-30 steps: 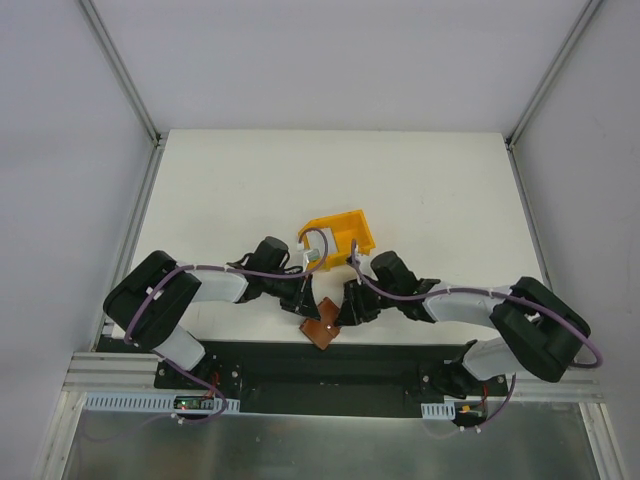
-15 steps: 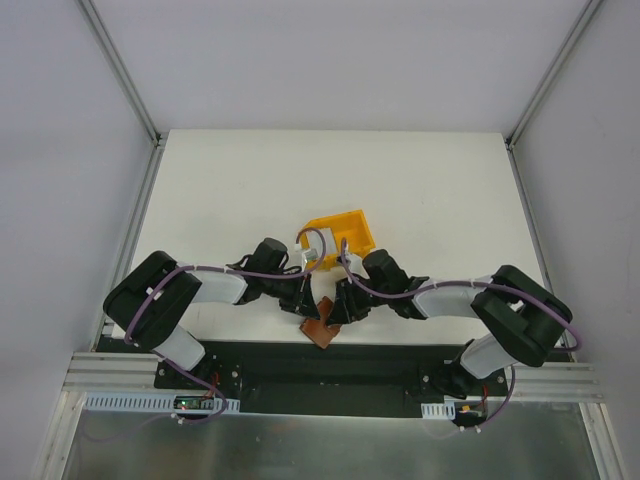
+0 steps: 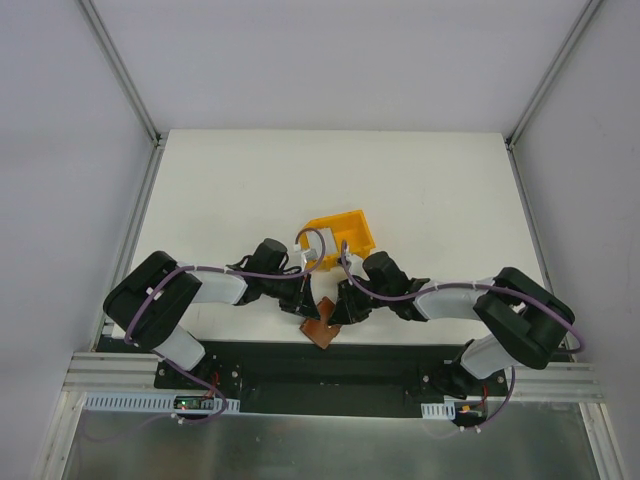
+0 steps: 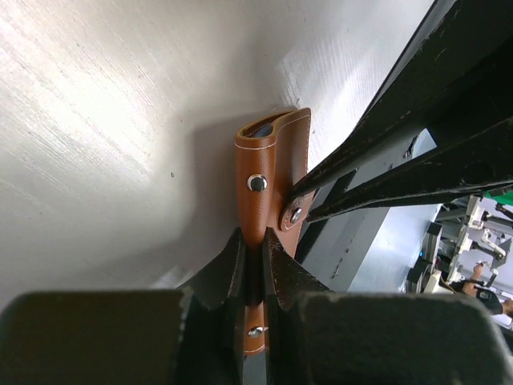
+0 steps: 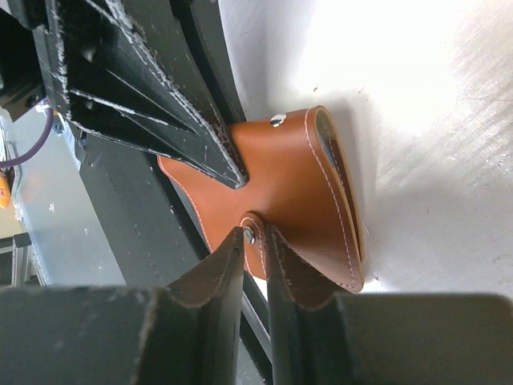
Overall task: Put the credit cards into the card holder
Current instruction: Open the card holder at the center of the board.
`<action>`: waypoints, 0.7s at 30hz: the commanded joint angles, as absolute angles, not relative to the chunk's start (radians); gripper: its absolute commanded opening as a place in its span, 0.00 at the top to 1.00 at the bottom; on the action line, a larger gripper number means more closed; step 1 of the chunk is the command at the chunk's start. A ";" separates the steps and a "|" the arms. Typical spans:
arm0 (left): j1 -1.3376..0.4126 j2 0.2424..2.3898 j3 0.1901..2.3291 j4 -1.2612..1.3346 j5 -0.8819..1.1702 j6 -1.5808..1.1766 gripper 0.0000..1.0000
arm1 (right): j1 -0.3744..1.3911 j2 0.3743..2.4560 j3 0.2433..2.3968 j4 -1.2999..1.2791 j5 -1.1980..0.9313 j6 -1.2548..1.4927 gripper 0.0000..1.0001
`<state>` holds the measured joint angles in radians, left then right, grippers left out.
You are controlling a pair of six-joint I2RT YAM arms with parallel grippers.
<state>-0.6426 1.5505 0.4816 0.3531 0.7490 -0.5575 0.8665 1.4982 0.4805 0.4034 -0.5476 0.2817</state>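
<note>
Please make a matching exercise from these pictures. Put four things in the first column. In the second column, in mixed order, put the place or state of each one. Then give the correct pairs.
Column 1
1. card holder
2. yellow bin
3. left gripper
4. right gripper

Column 2
A. fingers on either side of the snap tab
B. brown, near the front edge of the table, between the two grippers
C. farther back on the table, behind the grippers
D. shut on an edge of the card holder

Pairs: 1-B, 2-C, 3-D, 4-A
</note>
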 commanded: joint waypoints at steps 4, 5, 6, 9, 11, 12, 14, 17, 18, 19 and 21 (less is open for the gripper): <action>-0.644 1.539 0.488 0.388 0.644 -0.548 1.00 | 0.891 1.505 0.483 0.339 -0.655 0.256 0.83; -0.643 1.537 0.489 0.385 0.640 -0.548 1.00 | 0.891 1.500 0.479 0.339 -0.650 0.256 0.83; -0.641 1.536 0.491 0.384 0.640 -0.548 1.00 | 0.891 1.494 0.473 0.337 -0.650 0.256 0.83; -0.638 1.529 0.492 0.379 0.632 -0.549 1.00 | 0.893 1.491 0.472 0.330 -0.681 0.247 0.81; -0.638 1.529 0.495 0.379 0.627 -0.551 1.00 | 0.894 1.499 0.476 0.330 -0.693 0.244 0.79; -0.638 1.528 0.499 0.374 0.620 -0.552 1.00 | 0.896 1.508 0.480 0.321 -0.702 0.236 0.79; -0.638 1.525 0.502 0.368 0.608 -0.554 1.00 | 0.897 1.517 0.494 0.272 -0.704 0.210 0.79; -0.638 1.522 0.502 0.368 0.592 -0.561 1.00 | 0.899 1.520 0.494 0.264 -0.709 0.196 0.80; -0.637 1.520 0.502 0.370 0.586 -0.566 1.00 | 0.905 1.522 0.498 0.261 -0.716 0.192 0.82; -0.637 1.517 0.502 0.368 0.581 -0.569 1.00 | 0.905 1.523 0.503 0.253 -0.716 0.189 0.83; -0.637 1.517 0.505 0.368 0.574 -0.575 1.00 | 0.911 1.526 0.511 0.255 -0.718 0.187 0.86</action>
<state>-0.6487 1.5444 0.4816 0.3340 0.7238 -0.5774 0.8692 1.5028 0.4923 0.3458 -0.6056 0.2153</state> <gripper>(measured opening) 0.042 0.170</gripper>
